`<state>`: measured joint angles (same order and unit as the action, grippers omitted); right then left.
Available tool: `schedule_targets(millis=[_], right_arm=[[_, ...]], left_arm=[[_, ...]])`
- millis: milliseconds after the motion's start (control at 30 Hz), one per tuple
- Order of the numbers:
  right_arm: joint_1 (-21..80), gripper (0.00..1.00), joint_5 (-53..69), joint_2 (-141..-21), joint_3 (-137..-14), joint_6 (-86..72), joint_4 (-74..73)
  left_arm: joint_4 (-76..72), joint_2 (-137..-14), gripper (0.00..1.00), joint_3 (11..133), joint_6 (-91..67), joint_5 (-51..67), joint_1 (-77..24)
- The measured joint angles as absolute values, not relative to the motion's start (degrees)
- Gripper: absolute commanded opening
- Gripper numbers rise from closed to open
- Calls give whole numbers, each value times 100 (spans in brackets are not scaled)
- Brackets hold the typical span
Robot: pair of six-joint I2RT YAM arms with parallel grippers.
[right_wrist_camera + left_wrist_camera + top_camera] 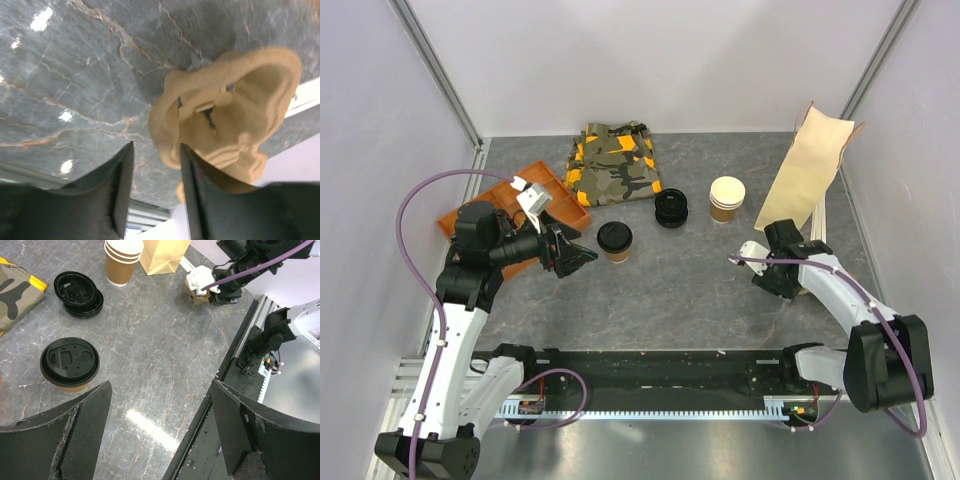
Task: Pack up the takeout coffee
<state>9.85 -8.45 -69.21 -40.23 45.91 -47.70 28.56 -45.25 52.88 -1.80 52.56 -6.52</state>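
The takeout coffee (615,240), a brown paper cup with a black lid, stands upright mid-table; it also shows in the left wrist view (70,365). My left gripper (582,258) is open and empty just left of it, with its jaws (160,390) spread wide over bare table and the cup outside the left finger. My right gripper (772,278) sits at the right over a tan moulded-pulp cup carrier (235,105). Its jaws (155,150) stand partly open: the carrier's edge lies between them against the right finger (192,200), with a gap to the left finger.
A stack of black lids (671,207) and a stack of lidless tan cups (727,198) stand behind the coffee. A brown paper bag (810,165) leans at the back right. An orange tray (505,205) and a camouflage cloth (613,163) lie at the back left.
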Motion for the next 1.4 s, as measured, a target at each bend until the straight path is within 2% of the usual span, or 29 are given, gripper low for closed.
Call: schedule_targets(millis=[133, 367, 567, 700, 833, 967, 1133, 1233, 1400], right_arm=[[972, 29, -816, -7183, -4049, 4825, -4650], [961, 8, -266, -6973, -4364, 5288, -5242], [1404, 8, 585, -6329, -4727, 5822, -6298], [2770, 0, 1035, -6064, -4991, 5640, -6735], [4294, 0, 1299, -6239, -5332, 5039, -6541], [5586, 0, 1153, -6670, -5655, 4440, -5833], [6547, 0, 495, -6943, -5653, 4309, -4508], [7306, 0, 32, -6757, -4941, 4484, -3382], [7839, 2, -397, -6637, -3667, 4969, -2298]], left_arm=[[2856, -4523, 86, 5288, -213, 5253, -652], [2845, -4475, 84, 5288, -294, 5229, -652], [2832, -4477, 83, 5288, -445, 5229, -652], [2836, -4506, 82, 5317, -523, 5225, -652], [2845, -4525, 82, 5330, -611, 5164, -652], [2875, -4525, 82, 5332, -652, 5048, -652], [3037, -4528, 81, 5332, -655, 4803, -652], [3129, -4541, 82, 5332, -644, 4757, -652], [3336, -4639, 82, 5332, -331, 4772, -652]])
